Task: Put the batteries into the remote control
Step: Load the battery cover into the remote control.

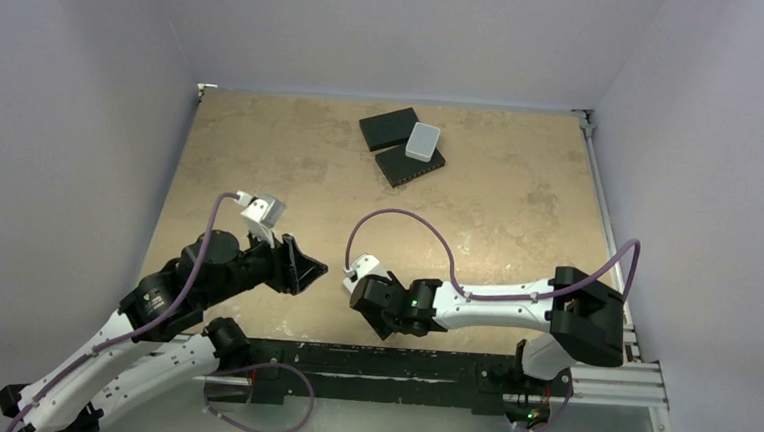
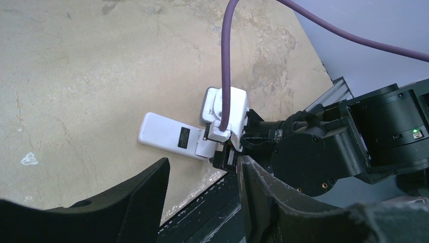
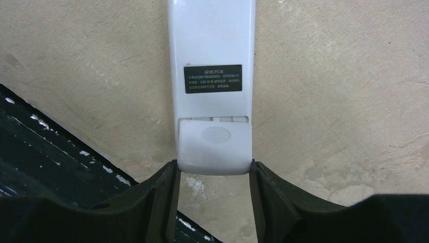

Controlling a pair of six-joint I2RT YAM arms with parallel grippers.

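The tan table [image 1: 518,214] takes up the middle of the overhead view. On it, near its lower edge, the white remote control [image 3: 212,40] lies flat, back upward. The right gripper [image 3: 212,168] is clamped on the sides of its battery cover [image 3: 215,144] end. The left gripper [image 2: 203,161] gapes empty nearby. The shell is probably light, stiff and slick, so hold its long edges above the cover. No batteries show.
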